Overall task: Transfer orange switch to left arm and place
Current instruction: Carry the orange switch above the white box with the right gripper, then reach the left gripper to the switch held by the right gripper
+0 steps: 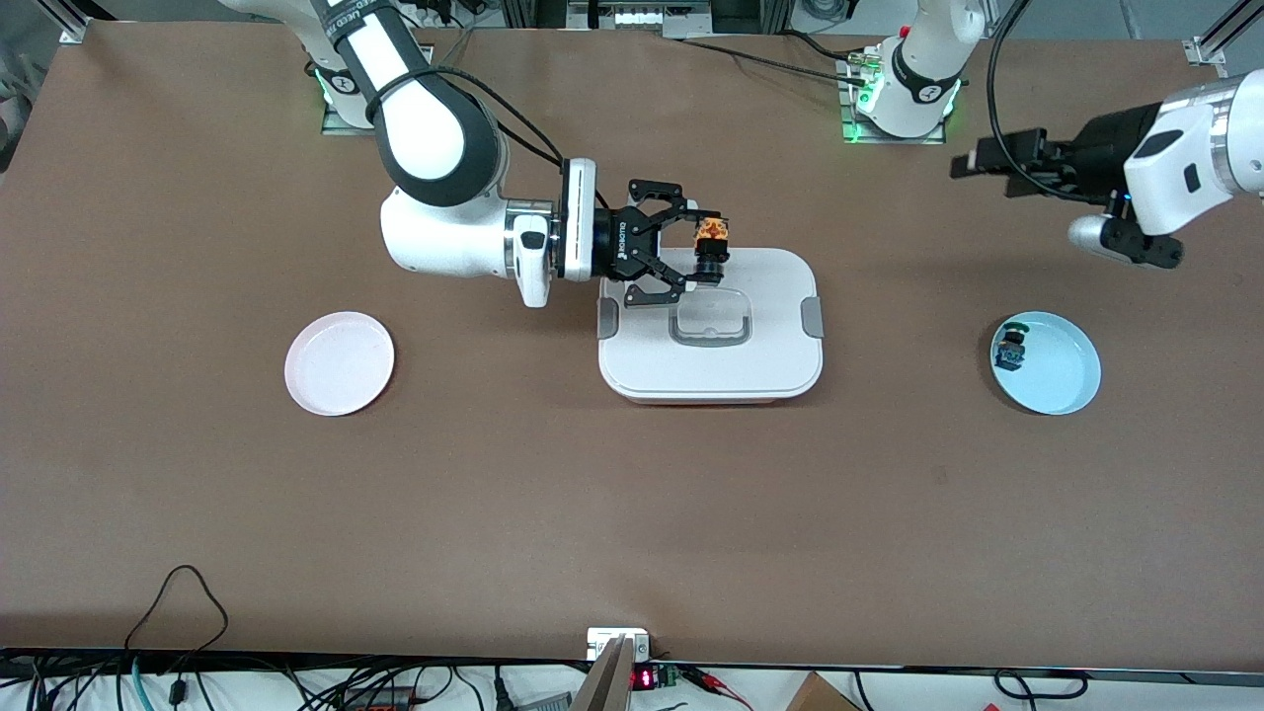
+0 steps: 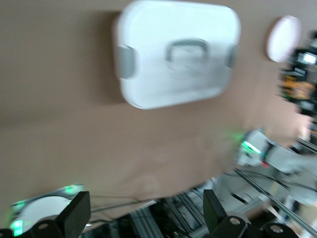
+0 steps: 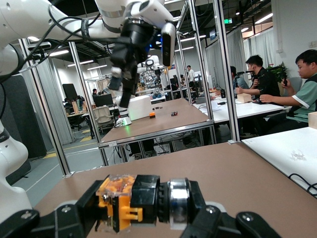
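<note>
A: Start with the biggest thing. What does the surface carry?

B: One white box at the frame's centre, clipped shut. One pink plate at centre-left, bare. One blue plate at centre-right, with one green-capped switch on it. Two arms, one end effector each.

A: And the orange switch?

B: One only. The orange switch is up in the air, clamped between the fingers of the right end effector, over the box's upper edge, just above centre frame. In the right wrist view it lies crosswise between the fingertips, orange cap toward one side, black body toward the other.

A: The left end effector?

B: The left end effector hangs at upper right of the frame, above the blue plate, fingers parted and holding nothing; the left wrist view shows both fingertips spread wide.

A: So the move turns on what?

B: I'd judge the switch lies from the left end effector toward frame-left, well apart, with the box under it. Its long axis looks roughly vertical in the front frame. The right arm already has it; any lowering should clear the lid.
</note>
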`<state>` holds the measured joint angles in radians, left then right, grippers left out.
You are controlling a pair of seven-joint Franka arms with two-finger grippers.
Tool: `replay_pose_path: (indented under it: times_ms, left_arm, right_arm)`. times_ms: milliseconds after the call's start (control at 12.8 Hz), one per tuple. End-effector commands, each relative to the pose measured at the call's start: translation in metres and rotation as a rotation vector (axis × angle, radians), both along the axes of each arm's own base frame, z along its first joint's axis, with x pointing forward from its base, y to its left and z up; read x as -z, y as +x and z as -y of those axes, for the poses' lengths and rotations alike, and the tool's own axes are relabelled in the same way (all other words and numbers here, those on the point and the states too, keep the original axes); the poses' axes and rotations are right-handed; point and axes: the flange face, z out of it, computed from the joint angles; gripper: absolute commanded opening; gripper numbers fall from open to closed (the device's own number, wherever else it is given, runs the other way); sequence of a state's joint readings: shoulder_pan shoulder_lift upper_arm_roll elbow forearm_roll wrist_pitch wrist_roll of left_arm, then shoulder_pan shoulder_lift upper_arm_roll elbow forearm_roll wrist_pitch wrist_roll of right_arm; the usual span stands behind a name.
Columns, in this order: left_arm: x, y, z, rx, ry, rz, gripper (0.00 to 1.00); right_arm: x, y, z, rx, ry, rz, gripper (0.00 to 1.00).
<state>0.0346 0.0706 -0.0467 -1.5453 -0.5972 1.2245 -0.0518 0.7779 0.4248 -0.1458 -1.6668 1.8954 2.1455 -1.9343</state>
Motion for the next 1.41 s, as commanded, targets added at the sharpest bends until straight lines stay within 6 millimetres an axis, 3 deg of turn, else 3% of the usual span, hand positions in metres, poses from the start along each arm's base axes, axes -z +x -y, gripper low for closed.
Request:
replay_pose_path:
  times_ms: [0,156,391,547,782,1016,1251,1329]
  left_arm:
    - [0.007,-0.002,0.024,0.03,-0.221,-0.033,1.0]
    - [0.045,0.003,0.039,0.031,-0.407,0.002,1.0]
    - [0.143,-0.008,0.055,-0.146,-0.785,0.021,1.0]
    - [0.182,-0.013,0.086,-0.252,-0.909,0.066,1.0]
    - [0.196,-0.007,0.118,-0.346,-0.939,0.063,1.0]
    - [0.208,-0.01,0.17,-0.453,-0.975,0.076,1.0]
    - [0.211,-0.02,0.188,-0.431,-0.977,0.054,1.0]
    - [0.212,-0.017,0.188,-0.438,-0.979,0.052,0.91]
  right_arm:
    - [-0.005,0.0,-0.002,0.025,0.015,0.014,0.0]
    - [-0.006,0.0,-0.002,0.027,0.014,0.019,0.0]
    - [-0.004,0.0,-0.002,0.026,0.011,0.019,0.0]
    - [-0.004,0.0,-0.002,0.026,0.011,0.019,0.0]
    - [-0.004,0.001,-0.001,0.027,0.01,0.02,0.0]
    - [-0.003,0.0,0.0,0.026,0.007,0.018,0.0]
    - [-0.003,0.0,0.0,0.028,0.006,0.018,0.0]
    - [-0.005,0.001,0.001,0.028,0.009,0.02,0.0]
